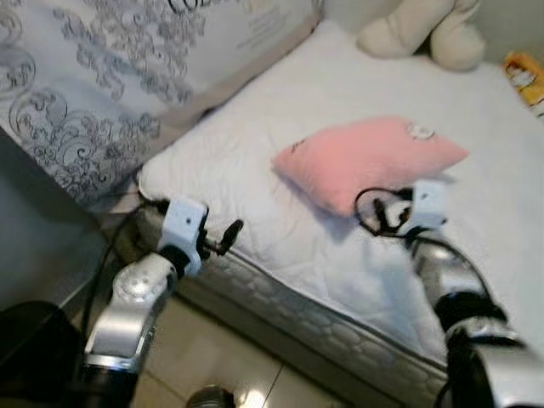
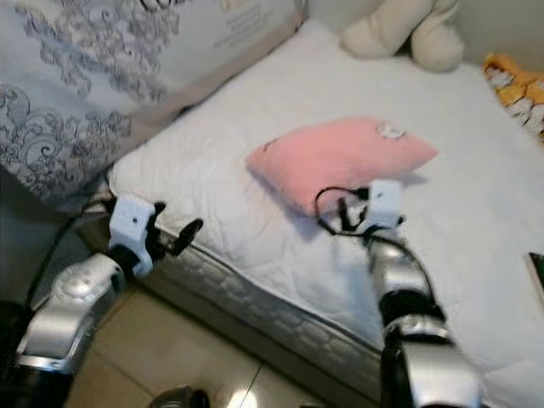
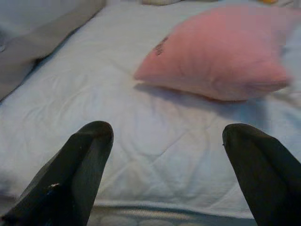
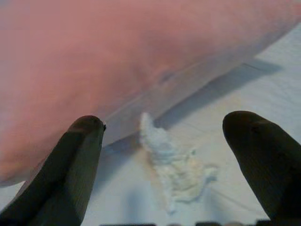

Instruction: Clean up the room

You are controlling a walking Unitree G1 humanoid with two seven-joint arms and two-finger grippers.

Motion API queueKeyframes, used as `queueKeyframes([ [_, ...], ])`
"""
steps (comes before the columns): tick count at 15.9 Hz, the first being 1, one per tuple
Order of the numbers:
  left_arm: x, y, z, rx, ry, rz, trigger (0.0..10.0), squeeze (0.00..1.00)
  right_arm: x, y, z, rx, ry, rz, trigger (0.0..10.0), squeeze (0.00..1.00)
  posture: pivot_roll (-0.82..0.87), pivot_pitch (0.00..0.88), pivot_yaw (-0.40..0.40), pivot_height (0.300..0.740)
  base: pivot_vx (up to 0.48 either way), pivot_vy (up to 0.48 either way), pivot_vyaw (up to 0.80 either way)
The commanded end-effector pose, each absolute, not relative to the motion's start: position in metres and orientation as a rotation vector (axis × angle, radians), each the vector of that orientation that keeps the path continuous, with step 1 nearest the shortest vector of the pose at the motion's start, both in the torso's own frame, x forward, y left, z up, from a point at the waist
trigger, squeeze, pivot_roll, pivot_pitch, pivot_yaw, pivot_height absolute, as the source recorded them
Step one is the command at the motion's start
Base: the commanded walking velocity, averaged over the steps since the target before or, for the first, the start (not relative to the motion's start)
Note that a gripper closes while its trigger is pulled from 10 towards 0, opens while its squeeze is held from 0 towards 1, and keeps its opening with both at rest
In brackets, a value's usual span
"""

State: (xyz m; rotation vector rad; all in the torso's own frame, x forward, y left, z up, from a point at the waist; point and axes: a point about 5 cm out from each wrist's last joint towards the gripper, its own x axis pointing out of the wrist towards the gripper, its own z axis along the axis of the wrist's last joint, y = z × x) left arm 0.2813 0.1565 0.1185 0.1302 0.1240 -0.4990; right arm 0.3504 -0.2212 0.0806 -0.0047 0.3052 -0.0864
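Note:
A pink pillow [image 1: 365, 161] lies in the middle of the white mattress [image 1: 246, 153]. My right gripper [image 1: 384, 214] is at the pillow's near edge, low over the sheet. In the right wrist view its fingers [image 4: 84, 141] stand open, with the pillow [image 4: 117, 56] just ahead and a small crumpled white scrap [image 4: 176, 169] on the sheet between them. My left gripper [image 1: 226, 236] hovers at the mattress's front left edge, open and holding nothing. In the left wrist view it points across the sheet toward the pillow [image 3: 221, 52].
A grey-patterned duvet [image 1: 102, 76] is piled at the bed's left. A cream plush toy [image 1: 425, 30] sits at the head, and a yellow-orange packet [image 1: 525, 78] lies at the far right. The quilted mattress side [image 1: 297, 314] drops to a tiled floor [image 1: 221, 357].

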Motion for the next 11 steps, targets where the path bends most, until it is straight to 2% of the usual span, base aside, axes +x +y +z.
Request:
queueKeyframes([
  [1, 0.276, 0.149, 0.123, 0.121, 0.130, -0.578, 10.0, 0.00, 0.351, -0.225, 0.080, -0.018, 0.310, -0.098, 10.0, 1.00, 0.05, 0.157, 0.023, 0.740, 0.000, 0.000, 0.00],
  [3, 0.269, 0.150, 0.120, 0.159, 0.164, -0.633, 10.0, 0.00, 0.353, -0.230, 0.079, -0.029, 0.370, -0.110, 10.0, 1.00, 0.04, 0.174, 0.075, 0.740, 0.000, 0.000, 0.00],
  [4, 0.272, 0.154, 0.117, 0.136, 0.174, -0.595, 10.0, 0.00, 0.355, -0.227, 0.080, -0.025, 0.393, -0.071, 10.0, 1.00, 0.00, 0.216, 0.077, 0.740, 0.000, 0.000, 0.00],
  [6, 0.272, 0.154, 0.111, 0.103, 0.191, -0.559, 10.0, 0.00, 0.358, -0.221, 0.082, -0.024, 0.391, -0.018, 10.0, 1.00, -0.01, 0.200, 0.075, 0.740, 0.000, 0.000, 0.00],
  [8, 0.267, 0.143, 0.105, 0.062, 0.212, -0.582, 10.0, 0.00, 0.355, -0.224, 0.076, -0.054, 0.428, -0.030, 10.0, 1.00, -0.05, 0.196, 0.077, 0.740, 0.000, 0.000, 0.00],
  [11, 0.263, 0.137, 0.100, -0.005, 0.205, -0.545, 10.0, 0.00, 0.350, -0.232, 0.089, 0.038, 0.183, -0.036, 10.0, 1.00, -0.09, 0.130, 0.058, 0.740, 0.000, 0.000, 0.00],
])
